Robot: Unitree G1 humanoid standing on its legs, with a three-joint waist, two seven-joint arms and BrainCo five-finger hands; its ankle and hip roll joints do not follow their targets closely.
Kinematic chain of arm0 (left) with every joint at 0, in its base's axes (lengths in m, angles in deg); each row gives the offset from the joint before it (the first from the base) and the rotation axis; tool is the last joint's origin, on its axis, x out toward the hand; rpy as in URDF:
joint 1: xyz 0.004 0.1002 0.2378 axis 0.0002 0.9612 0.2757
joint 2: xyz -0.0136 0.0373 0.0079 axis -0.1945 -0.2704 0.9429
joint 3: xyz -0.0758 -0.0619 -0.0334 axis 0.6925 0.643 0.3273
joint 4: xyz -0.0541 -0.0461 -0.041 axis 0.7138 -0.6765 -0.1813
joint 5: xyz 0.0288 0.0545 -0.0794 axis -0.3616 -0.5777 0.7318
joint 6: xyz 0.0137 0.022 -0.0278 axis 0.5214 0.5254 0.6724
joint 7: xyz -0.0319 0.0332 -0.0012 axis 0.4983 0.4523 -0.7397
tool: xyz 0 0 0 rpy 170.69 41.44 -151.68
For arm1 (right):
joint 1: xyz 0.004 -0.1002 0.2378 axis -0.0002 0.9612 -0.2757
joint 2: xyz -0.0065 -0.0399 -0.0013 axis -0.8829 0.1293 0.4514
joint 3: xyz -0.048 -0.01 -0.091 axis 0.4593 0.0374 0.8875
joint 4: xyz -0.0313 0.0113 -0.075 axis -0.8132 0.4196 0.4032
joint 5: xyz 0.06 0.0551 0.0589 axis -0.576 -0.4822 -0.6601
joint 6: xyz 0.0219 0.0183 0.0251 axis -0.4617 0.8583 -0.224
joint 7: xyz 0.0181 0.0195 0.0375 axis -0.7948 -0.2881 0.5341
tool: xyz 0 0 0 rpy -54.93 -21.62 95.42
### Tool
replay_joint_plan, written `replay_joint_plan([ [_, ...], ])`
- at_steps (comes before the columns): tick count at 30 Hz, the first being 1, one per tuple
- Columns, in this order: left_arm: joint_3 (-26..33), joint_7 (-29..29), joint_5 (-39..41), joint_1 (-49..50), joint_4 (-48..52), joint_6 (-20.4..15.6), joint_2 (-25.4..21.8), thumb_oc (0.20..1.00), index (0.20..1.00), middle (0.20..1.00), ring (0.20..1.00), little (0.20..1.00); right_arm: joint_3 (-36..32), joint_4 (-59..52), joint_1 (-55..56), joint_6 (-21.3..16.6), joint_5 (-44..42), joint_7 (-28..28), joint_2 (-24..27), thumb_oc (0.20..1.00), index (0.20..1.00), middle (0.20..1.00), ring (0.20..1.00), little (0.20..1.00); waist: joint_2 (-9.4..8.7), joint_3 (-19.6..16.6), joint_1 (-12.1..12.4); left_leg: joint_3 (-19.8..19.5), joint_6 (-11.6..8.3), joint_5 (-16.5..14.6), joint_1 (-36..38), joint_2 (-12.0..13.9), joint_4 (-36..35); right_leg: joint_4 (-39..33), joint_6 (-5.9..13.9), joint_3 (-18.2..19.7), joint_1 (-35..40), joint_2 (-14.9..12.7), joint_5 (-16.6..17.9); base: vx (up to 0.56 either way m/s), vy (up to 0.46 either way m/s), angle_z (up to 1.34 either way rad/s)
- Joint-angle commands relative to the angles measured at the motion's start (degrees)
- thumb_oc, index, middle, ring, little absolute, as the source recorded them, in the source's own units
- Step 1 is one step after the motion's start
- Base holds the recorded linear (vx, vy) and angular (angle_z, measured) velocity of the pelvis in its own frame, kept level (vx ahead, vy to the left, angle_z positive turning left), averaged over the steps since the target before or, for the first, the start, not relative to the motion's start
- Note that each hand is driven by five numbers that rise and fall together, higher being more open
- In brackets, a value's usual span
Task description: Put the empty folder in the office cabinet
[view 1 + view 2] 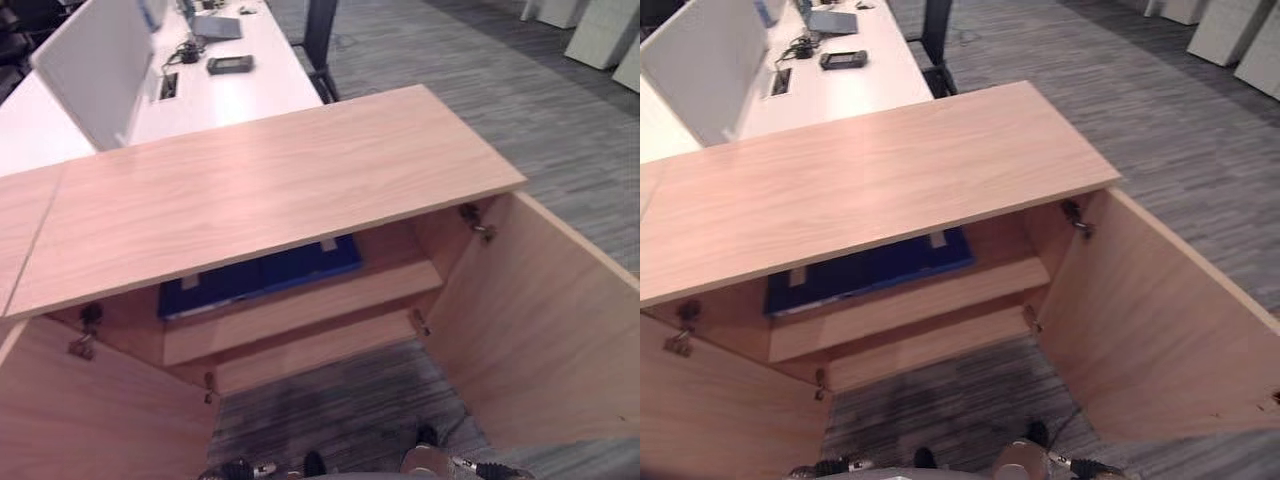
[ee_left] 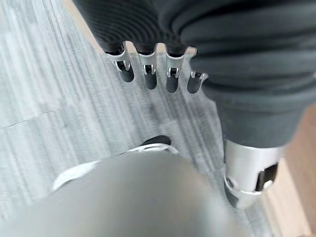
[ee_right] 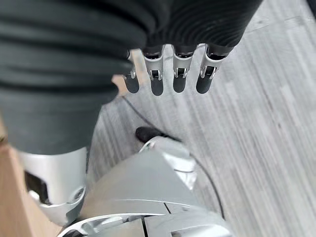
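Operator, your wooden cabinet stands with both doors swung wide: the left door at 8 o'clock, the right door at 4 o'clock. The blue folder lies flat on the upper shelf, partly under the cabinet top, at about 6 o'clock from the top's middle. Your left hand hangs released, fingers straight, holding nothing, over the grey carpet. Your right hand hangs likewise, fingers straight and empty. A white desk with a white divider panel stands behind the cabinet at 11 o'clock.
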Motion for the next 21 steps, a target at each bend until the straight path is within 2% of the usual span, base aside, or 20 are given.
replay_joint_plan([
  [1,2.0,1.7,-2.3,-0.1,-3.0,-0.1,-0.9,1.0,1.0,1.0,1.0,1.0,0.8,3.8,1.0,0.2,-2.1,-0.7,-2.3,1.0,1.0,1.0,1.0,1.0,-3.05,-4.4,0.6,-3.8,-0.76,-3.9,-2.7,-3.1,0.2,-6.7,0.37,8.0,-2.9,3.2,3.0,0.07,-0.125,-0.18],
  [5,2.6,2.0,-2.5,-0.2,-3.1,-0.1,-1.6,1.0,1.0,1.0,1.0,1.0,1.1,3.3,2.1,0.1,-3.0,-1.5,-3.0,1.0,1.0,1.0,1.0,1.0,-3.91,-5.5,0.0,-3.0,-1.49,-3.8,-2.7,-1.9,0.2,-10.9,0.85,9.6,-2.0,6.8,2.8,0.07,-0.153,-0.44],
  [9,2.1,1.8,-2.8,-0.4,-2.7,-0.4,-1.2,1.0,1.0,1.0,1.0,1.0,1.4,2.1,2.7,-0.6,-3.7,-2.5,-3.0,1.0,1.0,1.0,1.0,1.0,-3.92,-6.3,-0.7,-2.7,-2.3,-3.8,-2.2,-0.4,0.2,-12.5,0.21,9.7,-0.9,9.1,2.0,0.06,-0.12,-0.23],
  [13,0.3,2.0,-3.8,-1.0,-1.9,-0.7,-0.7,1.0,1.0,1.0,1.0,1.0,1.7,0.6,3.3,-1.7,-5.1,-4.2,-2.5,1.0,1.0,1.0,1.0,1.0,-3.6,-7.2,-1.9,-1.7,-3.75,-3.5,-1.6,2.5,0.2,-13.0,-0.94,10.2,-0.2,12.5,-0.3,0.07,-0.151,-0.05],
  [21,0.2,1.9,-4.9,-1.0,-2.6,-0.4,-1.0,1.0,1.0,1.0,1.0,1.0,1.9,0.9,4.7,-1.9,-5.9,-4.1,-2.4,1.0,1.0,1.0,1.0,1.0,-3.32,-8.0,-2.9,-0.4,-5.03,-3.1,-0.6,4.7,0.2,-13.0,-1.96,10.6,0.9,15.0,-2.4,0.04,-0.082,-0.17],
])
